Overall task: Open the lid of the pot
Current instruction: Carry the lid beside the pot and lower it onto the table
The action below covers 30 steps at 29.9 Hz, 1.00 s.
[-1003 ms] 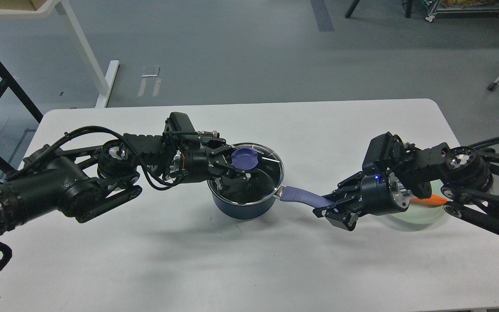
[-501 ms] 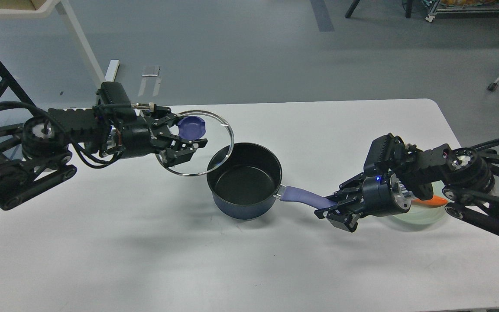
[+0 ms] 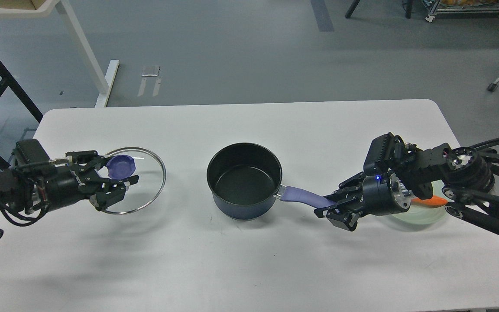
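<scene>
Lid (image 3: 133, 181) is off the pot (image 3: 244, 182); our left tool (image 3: 117, 182) grips its knob over the worktop (image 3: 249, 260). Our right tool (image 3: 334, 208) clamps the pot handle. Only setting the lid down seems left.

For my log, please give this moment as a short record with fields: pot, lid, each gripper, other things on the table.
pot: pot uncovered, upright at table centre, black inside bare
lid: lid off the pot, far to its left, above the table
left gripper: left gripper shut on the lid's knob
right gripper: right gripper shut on the pot handle
other: green plate with carrot, behind the right arm
surface: white table
</scene>
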### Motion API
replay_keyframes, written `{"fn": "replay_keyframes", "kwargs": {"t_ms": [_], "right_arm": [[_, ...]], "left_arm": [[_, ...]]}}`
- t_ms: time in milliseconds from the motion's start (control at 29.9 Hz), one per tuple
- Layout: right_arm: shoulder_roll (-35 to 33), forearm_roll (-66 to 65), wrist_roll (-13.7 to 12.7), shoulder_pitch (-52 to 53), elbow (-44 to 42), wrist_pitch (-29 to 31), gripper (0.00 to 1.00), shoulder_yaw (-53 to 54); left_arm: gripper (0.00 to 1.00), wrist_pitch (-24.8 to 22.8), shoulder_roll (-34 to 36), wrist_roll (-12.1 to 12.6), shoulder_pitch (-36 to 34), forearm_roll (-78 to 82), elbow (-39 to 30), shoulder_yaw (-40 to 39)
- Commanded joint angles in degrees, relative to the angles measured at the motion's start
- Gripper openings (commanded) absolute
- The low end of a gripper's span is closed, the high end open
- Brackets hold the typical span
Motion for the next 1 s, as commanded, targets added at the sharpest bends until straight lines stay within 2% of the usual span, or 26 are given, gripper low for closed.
{"fn": "replay_keyframes", "kwargs": {"t_ms": [0, 535, 969], "right_arm": [[-0.06, 0.03, 0.01, 0.01, 0.0, 0.0, 0.37, -0.01], [-0.15, 0.03, 0.01, 0.01, 0.0, 0.0, 0.37, -0.01], [-0.15, 0.03, 0.01, 0.01, 0.09, 0.0, 0.37, 0.08]], "left_arm": [[0.39, 0.83, 0.32, -0.01, 3.12, -0.33, 0.69, -0.1], [0.41, 2.06, 1.2, -0.01, 7.52, 0.02, 5.0, -0.1], [0.45, 2.67, 1.2, -0.01, 9.19, -0.06, 5.53, -0.18]]}}
